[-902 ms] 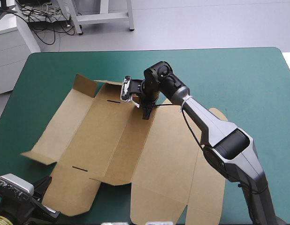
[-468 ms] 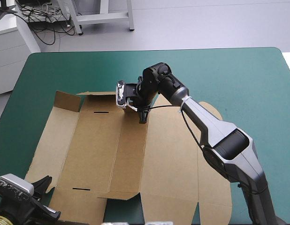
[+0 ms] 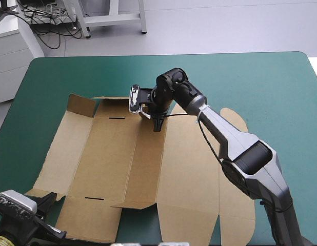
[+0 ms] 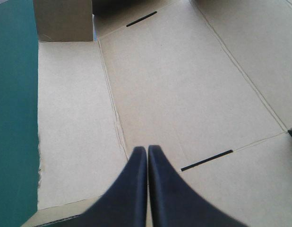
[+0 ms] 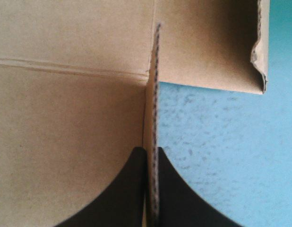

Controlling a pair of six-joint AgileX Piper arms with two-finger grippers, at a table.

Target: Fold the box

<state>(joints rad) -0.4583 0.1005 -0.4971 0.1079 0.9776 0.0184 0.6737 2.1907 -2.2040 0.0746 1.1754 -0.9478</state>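
Robotics lab, tangled cables (image 3: 48,23) on grey floor (image 3: 225,25), metal stand legs (image 3: 112,19)

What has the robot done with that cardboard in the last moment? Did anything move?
The right claw, shut on the far edge of the box, swung the flat sheet toward the left side of the table, then drew it a little back to the right. It never let go. The left claw stayed shut over the near left corner.

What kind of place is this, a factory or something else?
Probably a robotics lab bench: a teal-green table holding one unfolded brown box, the right gripper shut on an edge at its far side, the left gripper shut above it.
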